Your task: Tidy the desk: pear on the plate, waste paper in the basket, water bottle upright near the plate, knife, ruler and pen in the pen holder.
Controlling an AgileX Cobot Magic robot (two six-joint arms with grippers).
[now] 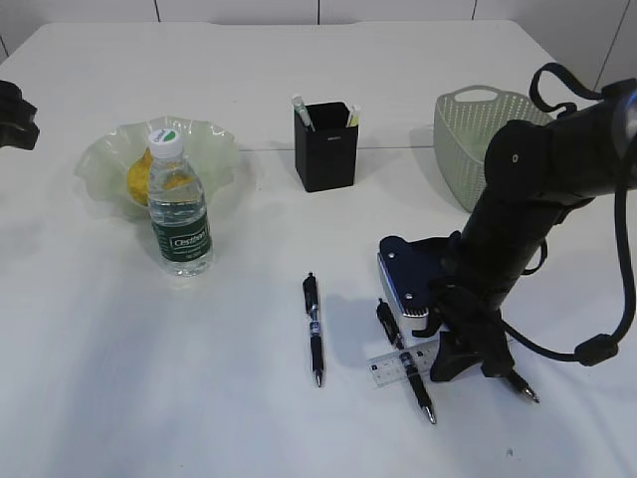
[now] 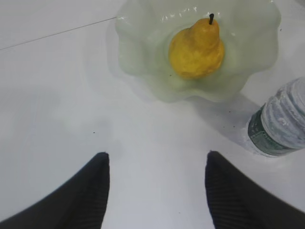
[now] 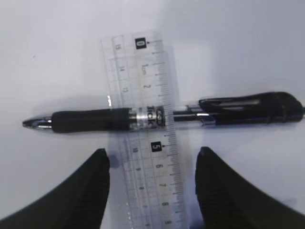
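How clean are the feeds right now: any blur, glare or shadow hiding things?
Right wrist view: ruler and pen slightly soft, markings readable. Left wrist view: pear sharp, water bottle blurred at the frame edge. Exterior view: even light, soft shadows, nothing hidden by glare.

Pale panelled wall point(image 1: 398, 10) behind.

A wall of pale panels point(image 1: 239, 10) split by dark vertical joints runs well beyond the right claw point(image 1: 468, 370), far up and to its left in the exterior view. A thin dark line point(image 1: 398, 147) crosses the white surface between that wall and the claw, well clear of it. A tiny dark speck point(image 1: 509, 454) lies just on the near side of the claw. Ahead of the left claw point(image 2: 157, 157) and to its left sits another small speck point(image 2: 94, 132).
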